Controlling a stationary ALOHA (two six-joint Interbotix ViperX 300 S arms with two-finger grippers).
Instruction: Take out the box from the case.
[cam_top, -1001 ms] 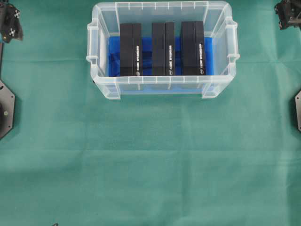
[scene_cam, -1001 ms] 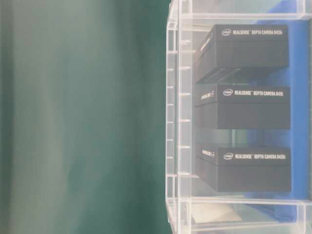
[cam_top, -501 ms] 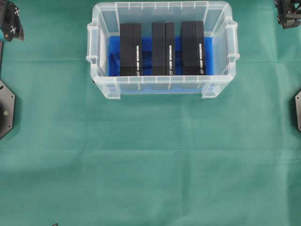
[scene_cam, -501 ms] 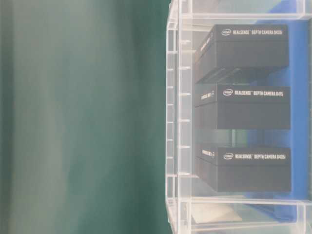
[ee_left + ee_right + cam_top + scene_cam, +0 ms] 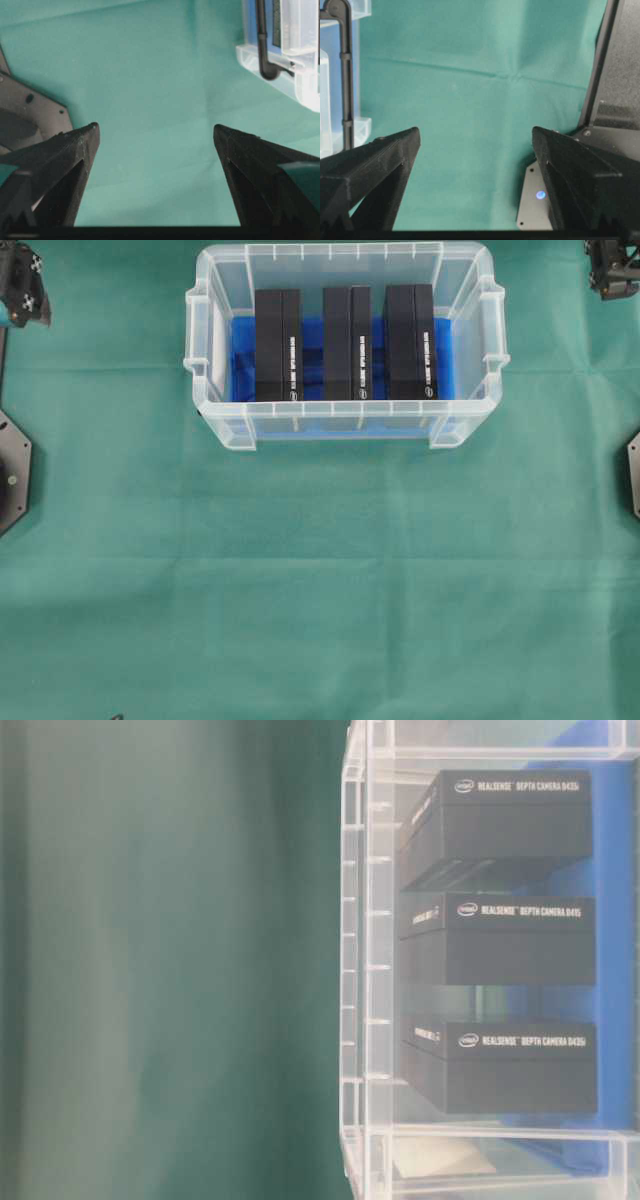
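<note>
Three black boxes (image 5: 278,345) sit side by side inside the case (image 5: 345,425); left gripper (image 5: 155,135) and right gripper (image 5: 476,137) wait wide apart, far off; next, reach in and grab one.

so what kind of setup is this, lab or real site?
Most likely a lab bench for robot trials. A plain green cloth covers the table, a clear case holds three similar black camera boxes in a neat row, and black arm base plates sit at both edges.
</note>
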